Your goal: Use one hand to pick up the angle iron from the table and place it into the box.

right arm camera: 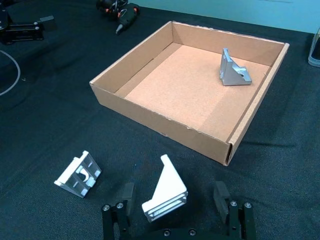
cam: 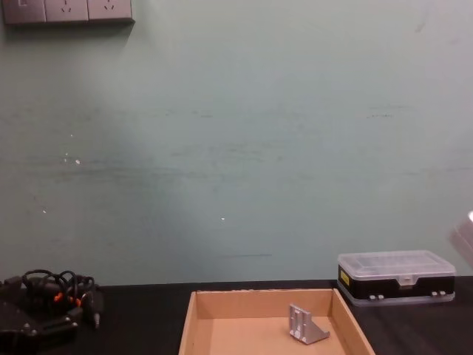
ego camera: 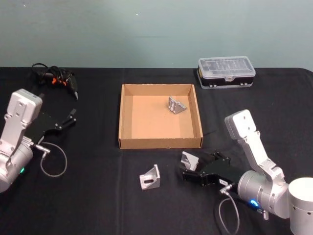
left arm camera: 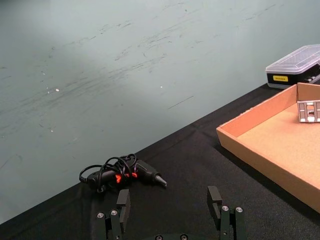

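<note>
R arm: right end effector (right arm camera: 173, 191) sits low over the black worktop (ego camera: 98, 196), just off the near-right corner of the cardboard box (ego camera: 160, 143). Fingers (right arm camera: 126, 193) are spread wide w/ an angle iron (ego camera: 189, 159) standing between them. Gaps show on both sides in the right wrist view, so nothing is gripped. That angle iron is outside the box, near its front wall.

Second angle iron (ego camera: 150, 177) lies on the worktop in front of the box, approx. mid-wall, on the robot's side. Third angle iron (ego camera: 176, 105) is inside the box, toward its far-right corner.

L arm: left end effector (ego camera: 67, 120) is well left of the box, fingers apart, empty.

Black case w/ clear lid (ego camera: 226, 72) is beyond the box's far-right corner. Black corded hand tool (ego camera: 56, 81) is off the box's far-left side.
</note>
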{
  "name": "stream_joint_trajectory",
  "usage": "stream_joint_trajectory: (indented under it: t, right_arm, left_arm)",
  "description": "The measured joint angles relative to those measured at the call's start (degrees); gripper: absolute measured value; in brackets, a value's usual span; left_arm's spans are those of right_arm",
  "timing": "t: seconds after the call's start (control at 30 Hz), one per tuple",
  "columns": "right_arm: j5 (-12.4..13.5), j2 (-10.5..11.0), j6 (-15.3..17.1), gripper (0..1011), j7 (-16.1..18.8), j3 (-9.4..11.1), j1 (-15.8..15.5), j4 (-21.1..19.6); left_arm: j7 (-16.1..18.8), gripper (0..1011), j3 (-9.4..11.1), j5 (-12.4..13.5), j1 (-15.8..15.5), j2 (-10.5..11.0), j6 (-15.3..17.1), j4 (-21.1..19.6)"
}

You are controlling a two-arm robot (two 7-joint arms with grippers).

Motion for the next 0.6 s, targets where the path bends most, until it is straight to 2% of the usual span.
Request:
stream_joint_trajectory:
  t: [0.07,0.3,0.6]
  right_arm:
    - [0.0,0.0,0.0,998,0.0,0.0,0.0,0.0]
    - [0.0,0.0,0.1,862,0.0,0.0,0.0,-0.1]
    - [0.0,0.1,0.1,570,0.0,-0.1,-0.1,-0.2]
  left_arm:
    - [0.0,1011,0.0,0.0,0.0,0.0,0.0,0.0]
    - [0.0,1011,0.0,0.0,0.0,0.0,0.0,0.0]
    - [0.0,1011,0.0,0.0,0.0,0.0,0.0,0.0]
